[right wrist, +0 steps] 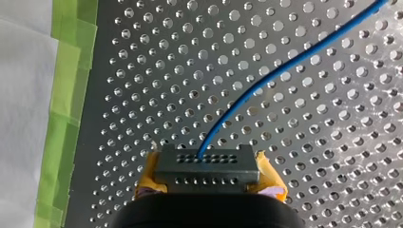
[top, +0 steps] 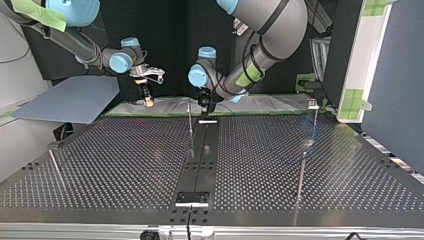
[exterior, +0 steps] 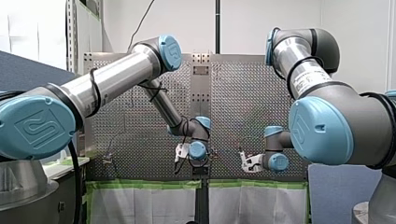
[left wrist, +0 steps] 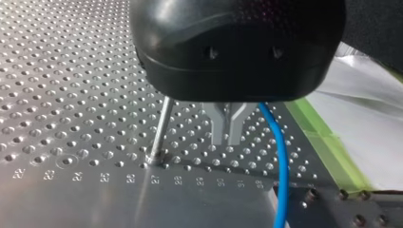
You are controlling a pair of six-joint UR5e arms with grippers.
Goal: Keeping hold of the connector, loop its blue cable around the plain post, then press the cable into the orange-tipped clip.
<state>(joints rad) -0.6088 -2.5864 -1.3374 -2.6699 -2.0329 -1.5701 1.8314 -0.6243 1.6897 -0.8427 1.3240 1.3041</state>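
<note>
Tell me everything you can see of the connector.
The connector is a dark grey rectangular block, plastic by its look, with two rows of small holes. It sits level above the perforated table, clamped at both ends between the yellow pads of my right gripper. The blue cable leaves its middle.

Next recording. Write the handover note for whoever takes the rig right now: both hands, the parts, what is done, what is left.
Right hand: shut on the connector, a yellow pad on either side.
Left hand: shut, holding nothing, low over the table between the post and the cable.
Cable: runs loose from the connector, passes beside the left hand, apart from the post.
Done: connector gripped.
Left: loop the cable round the post, then press it into the clip, which I cannot pick out in these views.
</note>
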